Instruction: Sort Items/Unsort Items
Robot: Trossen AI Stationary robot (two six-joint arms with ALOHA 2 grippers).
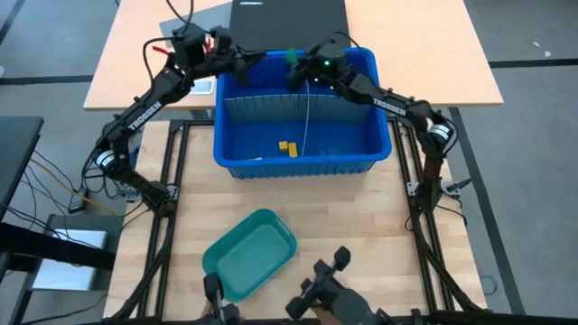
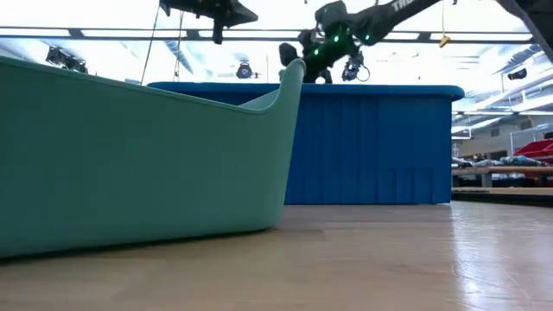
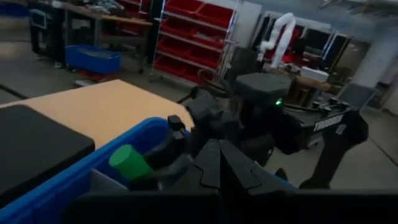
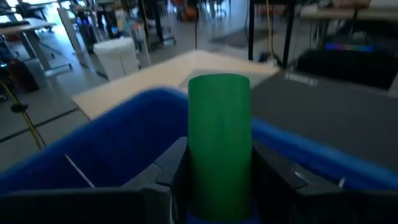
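Observation:
A green block [image 4: 219,137] sits in my right gripper [image 4: 219,163], which hovers over the far rim of the blue bin [image 1: 298,162]. It also shows in the high view as the green block [image 1: 292,57] and in the left wrist view as the green block [image 3: 129,163]. Two yellow blocks [image 1: 287,147] lie on the bin's floor. My left gripper [image 1: 256,60] is shut on nothing above the bin's far left corner, facing the right gripper. A thin pale divider sheet [image 1: 306,117] stands on edge inside the bin. My right gripper pinches the green block by its two opposite long sides [image 4: 194,171] between its two fingers [image 4: 171,171]. The fingers come roughly level from the table's right side. The block runs along them, its free end [image 4: 219,84] sticking out past the fingertips, clear of the bin.
A teal tray [image 1: 251,253] lies on the wooden table near its front edge, close in front of the low camera. A black case [image 1: 287,20] lies beyond the bin on the far tabletop. The bin's walls [image 2: 371,147] rise between the tray and the grippers.

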